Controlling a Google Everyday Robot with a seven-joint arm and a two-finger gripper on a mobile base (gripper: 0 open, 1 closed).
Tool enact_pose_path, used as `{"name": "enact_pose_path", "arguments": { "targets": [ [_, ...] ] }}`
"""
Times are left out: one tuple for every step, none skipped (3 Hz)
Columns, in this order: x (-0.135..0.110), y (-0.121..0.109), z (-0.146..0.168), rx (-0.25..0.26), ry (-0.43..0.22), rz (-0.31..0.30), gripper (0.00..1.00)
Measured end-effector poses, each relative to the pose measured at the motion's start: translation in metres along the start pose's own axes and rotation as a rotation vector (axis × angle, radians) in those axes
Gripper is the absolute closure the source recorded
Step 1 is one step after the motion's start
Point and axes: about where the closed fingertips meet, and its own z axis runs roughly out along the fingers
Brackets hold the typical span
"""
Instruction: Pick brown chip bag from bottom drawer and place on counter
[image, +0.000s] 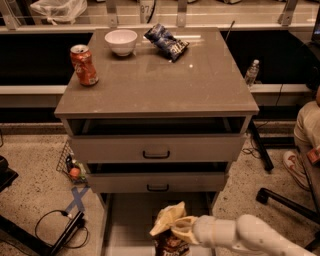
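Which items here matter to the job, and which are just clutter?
Job: crinkled dark-brown chip bag; open pale-grey bottom drawer; glossy grey-brown counter; gripper at the bag.
Clutter: orange soda can; white bowl; dark-blue snack bag; clear water bottle.

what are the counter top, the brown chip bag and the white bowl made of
Glossy grey-brown counter: likely laminate or stone, it mirrors light. Crinkled brown chip bag: thin plastic film, creased. White bowl: probably glazed ceramic, smooth sheen. The gripper is at the bag's top.
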Motion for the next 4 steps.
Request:
{"name": "enact_pose_path", "arguments": {
  "targets": [
    [-0.038,-0.005,-0.099,0.064,-0.074,0.027,1.0],
    [-0.065,-0.022,-0.232,0.177,-0.143,0.144,1.0],
    [-0.093,-0.029,-0.296,0.229,-0.157,0.196,1.0],
    [-0.092,-0.029,-0.294,0.228,-0.157,0.195,1.0]
  ]
}}
